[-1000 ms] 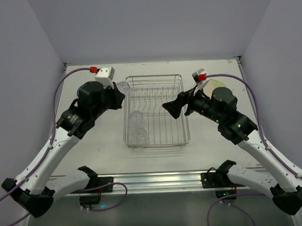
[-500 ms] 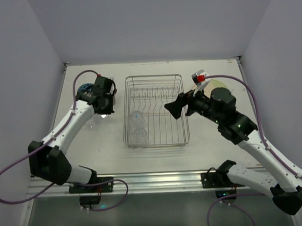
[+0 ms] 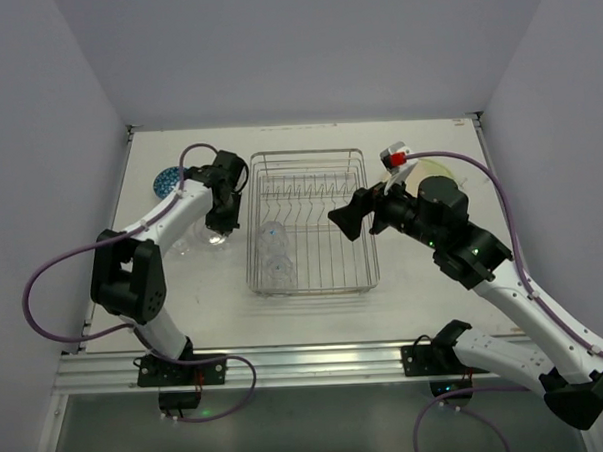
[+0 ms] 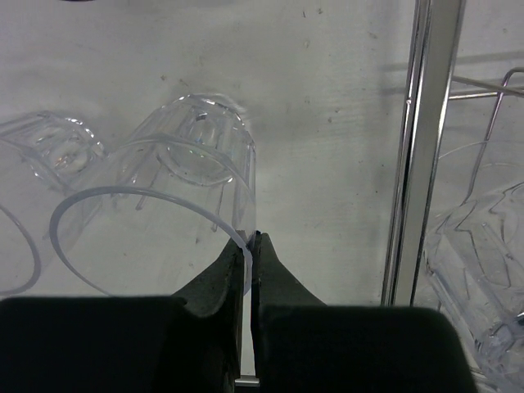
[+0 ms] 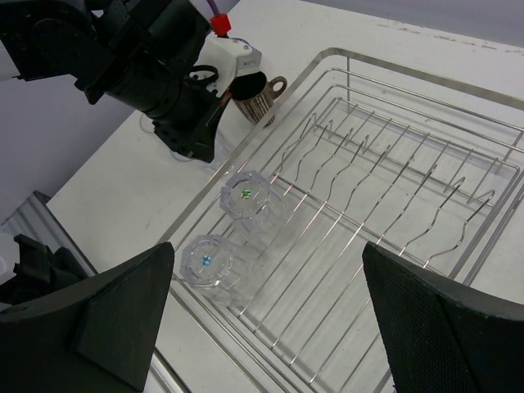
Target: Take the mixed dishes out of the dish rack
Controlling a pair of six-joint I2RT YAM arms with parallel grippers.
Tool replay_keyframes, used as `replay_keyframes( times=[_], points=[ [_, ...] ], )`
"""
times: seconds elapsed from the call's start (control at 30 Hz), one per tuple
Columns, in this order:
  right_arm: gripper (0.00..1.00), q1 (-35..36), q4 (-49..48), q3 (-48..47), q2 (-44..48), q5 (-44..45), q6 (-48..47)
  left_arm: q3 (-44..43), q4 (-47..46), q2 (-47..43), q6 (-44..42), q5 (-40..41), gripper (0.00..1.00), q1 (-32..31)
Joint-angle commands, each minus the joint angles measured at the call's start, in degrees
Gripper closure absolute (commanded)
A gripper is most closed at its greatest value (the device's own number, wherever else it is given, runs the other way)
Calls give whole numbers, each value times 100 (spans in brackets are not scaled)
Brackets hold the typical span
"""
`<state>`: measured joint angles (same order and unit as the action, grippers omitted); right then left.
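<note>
Off the dish rack's ten o'clock corner the blue-patterned bowl [image 3: 165, 180] sits on the table, so that one is out. Nearer, at about nine o'clock from the rack, one clear glass [image 4: 37, 151] lies unloaded. Just beside it my left gripper [image 4: 250, 246] pinches the wall of a second glass [image 4: 176, 164], fingers narrow on its rim; I cannot tell whether it rests on the table yet. The brown mug [image 5: 258, 97] stands outside the rack's rail too, beyond my left wrist. Inside the dish rack [image 3: 308, 152] two glasses remain at its seven o'clock end, one [image 3: 271, 233] just beyond the other [image 3: 276, 273]; the prongs are bare. My right gripper [image 3: 349, 212] hangs at the rack's three o'clock side, fingers spread wide, holding nothing. Behind that arm, at two o'clock, a pale-green plate [image 3: 441, 164] shows on the table. I judge the job mostly done: release this glass, then lift out the last two
</note>
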<state>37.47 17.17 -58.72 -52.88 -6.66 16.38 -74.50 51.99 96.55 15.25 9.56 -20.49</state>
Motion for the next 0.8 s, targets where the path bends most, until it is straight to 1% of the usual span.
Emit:
replay_keyframes(
  times=[0.0, 0.23, 0.3, 0.4, 0.43, 0.53, 0.6, 0.63, 0.7, 0.73, 0.77],
  points=[
    [1, -3, -65, 10, 15, -11, -118, -355, 5, 83, -224, -147, 100, 1],
    [1, 5, -73, 27, -38, -38, -135, -337, 4, 338, -259, -104, 100, 10],
    [1, -3, -73, 27, -47, -46, -144, -320, 13, 320, -268, -51, 97, 10],
    [1, -3, -73, 10, -73, -64, -144, -311, 40, 285, -268, -25, 89, 10],
    [1, -3, -65, 1, -82, -73, -135, -311, 40, 268, -268, -16, 83, 10],
    [1, -3, -56, 1, -108, -108, -118, -337, 31, 206, -233, 19, 69, 10],
    [1, 5, -56, -8, -108, -134, -109, -355, -48, -4, -154, 54, 64, 10],
    [1, -3, -56, 1, -117, -143, -118, -355, -179, -249, -119, 63, 54, 10],
    [1, -3, -64, 1, -91, -100, -144, -346, -311, -513, -22, 63, 45, 10],
    [1, 5, -99, 44, -73, -73, -74, -346, -416, -663, 5, 81, 35, 10],
    [1, -3, -161, 80, -56, -81, -30, -346, -470, -943, 22, 142, 30, 10]
  ],
)
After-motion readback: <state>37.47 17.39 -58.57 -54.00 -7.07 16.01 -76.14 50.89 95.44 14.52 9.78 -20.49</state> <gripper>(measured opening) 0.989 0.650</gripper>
